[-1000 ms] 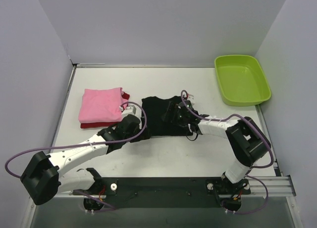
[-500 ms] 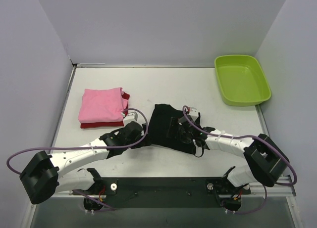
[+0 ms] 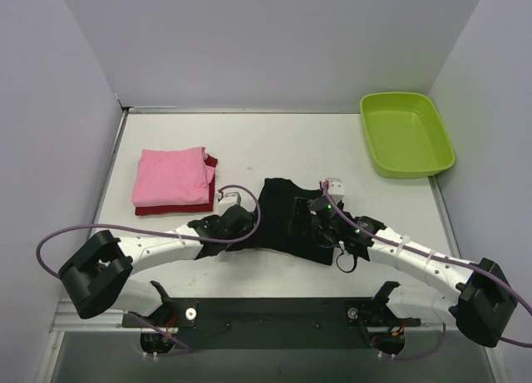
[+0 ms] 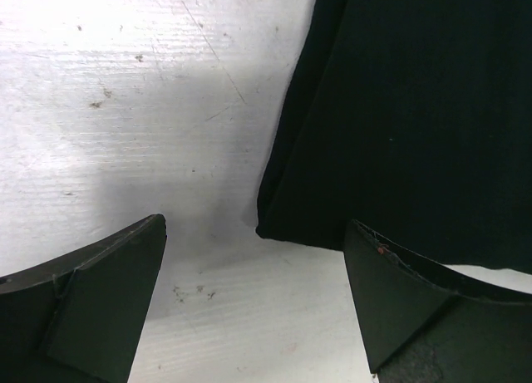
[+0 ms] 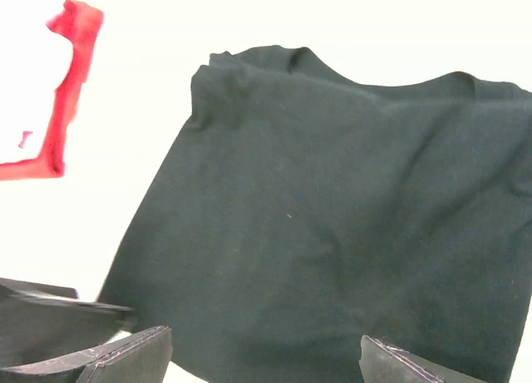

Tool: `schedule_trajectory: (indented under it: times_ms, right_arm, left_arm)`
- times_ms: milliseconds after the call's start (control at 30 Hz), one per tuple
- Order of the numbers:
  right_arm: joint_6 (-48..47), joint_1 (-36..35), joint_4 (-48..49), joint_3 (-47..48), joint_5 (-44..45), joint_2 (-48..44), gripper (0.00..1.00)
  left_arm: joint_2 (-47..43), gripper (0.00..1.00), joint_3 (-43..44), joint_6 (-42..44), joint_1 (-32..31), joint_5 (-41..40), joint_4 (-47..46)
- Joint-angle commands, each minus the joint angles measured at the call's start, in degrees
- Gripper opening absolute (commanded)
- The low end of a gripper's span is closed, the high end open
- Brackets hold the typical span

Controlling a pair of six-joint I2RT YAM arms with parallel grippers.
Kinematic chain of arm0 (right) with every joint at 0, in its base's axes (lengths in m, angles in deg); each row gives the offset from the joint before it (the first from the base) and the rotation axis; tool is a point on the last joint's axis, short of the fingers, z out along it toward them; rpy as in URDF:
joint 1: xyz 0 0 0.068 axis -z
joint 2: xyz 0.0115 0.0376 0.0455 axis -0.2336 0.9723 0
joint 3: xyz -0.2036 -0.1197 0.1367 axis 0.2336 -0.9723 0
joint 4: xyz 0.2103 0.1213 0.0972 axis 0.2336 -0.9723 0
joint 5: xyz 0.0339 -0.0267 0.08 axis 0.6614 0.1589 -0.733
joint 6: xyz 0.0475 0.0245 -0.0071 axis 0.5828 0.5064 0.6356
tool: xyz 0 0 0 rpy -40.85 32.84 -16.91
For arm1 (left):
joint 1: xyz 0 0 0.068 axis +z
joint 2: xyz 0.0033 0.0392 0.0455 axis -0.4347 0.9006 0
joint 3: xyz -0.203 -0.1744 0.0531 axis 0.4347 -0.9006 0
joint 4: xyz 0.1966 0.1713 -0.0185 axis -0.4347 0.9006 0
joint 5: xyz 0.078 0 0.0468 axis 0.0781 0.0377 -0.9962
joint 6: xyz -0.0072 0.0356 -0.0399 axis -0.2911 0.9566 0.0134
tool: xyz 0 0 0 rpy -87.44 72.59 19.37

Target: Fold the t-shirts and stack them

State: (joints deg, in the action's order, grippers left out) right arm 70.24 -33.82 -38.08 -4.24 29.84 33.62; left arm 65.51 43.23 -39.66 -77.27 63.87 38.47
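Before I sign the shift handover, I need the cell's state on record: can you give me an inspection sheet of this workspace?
Surface: white table, faint scuffs.
Job's things: pink shirt folded, lying on the dark red shirt at left; black shirt mid-table, rumpled, not stacked.
Clutter: lime-green tub, far right corner, empty.
Grippers: left pincer open at the black shirt's near-left corner; right pincer open above the black shirt; neither holds anything.
Cables: purple cables loop along both arms.
Surroundings: plain grey walls; otherwise nothing seen.
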Motion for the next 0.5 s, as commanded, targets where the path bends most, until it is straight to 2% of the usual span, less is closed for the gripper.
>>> schedule_trajectory:
  times_ms: [0,333,433,467]
  right_arm:
    - [-1.85,-0.74,-4.58,2.75,2.98,-2.66,0.98]
    - [-1.41,-0.92,-4.32,1.26,3.42,-2.92,0.98]
    - [-1.23,-0.83,-4.14,1.08,3.25,-2.74,0.98]
    - [-1.23,-0.83,-4.05,0.99,3.33,-2.66,0.98]
  left_arm:
    - [3.31,0.97,2.34,-0.24,-0.79,1.87,-5.42]
    - [9.03,0.97,2.07,-1.47,-2.19,4.34,-10.69]
    - [10.26,0.93,1.9,-1.74,-2.46,4.42,-11.92]
    - [10.52,0.88,1.81,-1.82,-2.63,4.51,-12.01]
